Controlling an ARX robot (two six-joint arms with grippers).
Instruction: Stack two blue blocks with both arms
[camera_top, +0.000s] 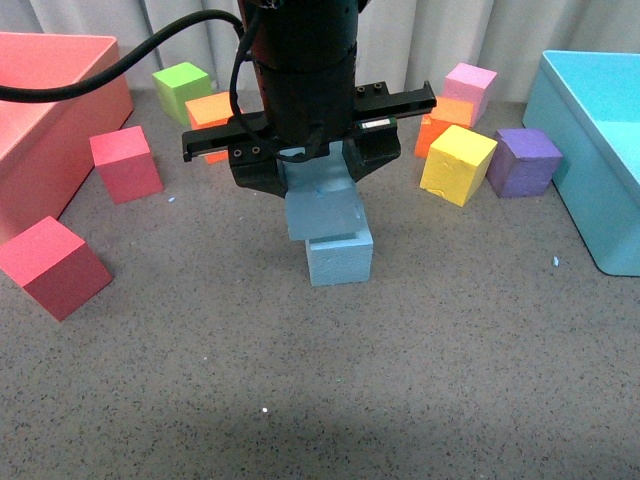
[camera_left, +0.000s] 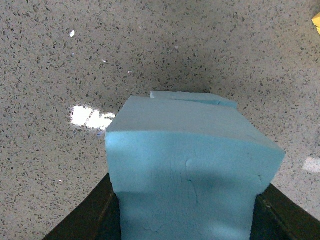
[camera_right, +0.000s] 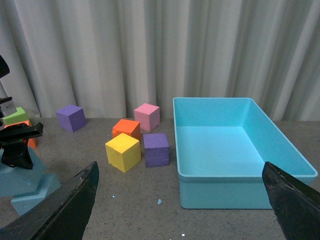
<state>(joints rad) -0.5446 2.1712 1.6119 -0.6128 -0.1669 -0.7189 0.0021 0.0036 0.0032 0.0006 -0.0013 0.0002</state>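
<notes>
In the front view my left gripper (camera_top: 312, 172) is shut on one light blue block (camera_top: 322, 208). It holds that block right over the second blue block (camera_top: 341, 260), which stands on the grey table. The upper one is twisted and shifted a little to the left, and I cannot tell whether the two touch. In the left wrist view the held block (camera_left: 192, 165) fills the space between the black fingers (camera_left: 92, 217), with an edge of the lower block (camera_left: 192, 97) showing beyond it. My right gripper (camera_right: 179, 205) is open and holds nothing. It is well away from the blue pair (camera_right: 22, 180), facing the turquoise bin.
A turquoise bin (camera_top: 600, 150) stands at the right and a red bin (camera_top: 40, 110) at the left. Yellow (camera_top: 458, 163), purple (camera_top: 525, 162), pink (camera_top: 470, 85) and orange cubes lie behind on the right. A green cube (camera_top: 182, 88) and two red cubes (camera_top: 125, 163) lie on the left.
</notes>
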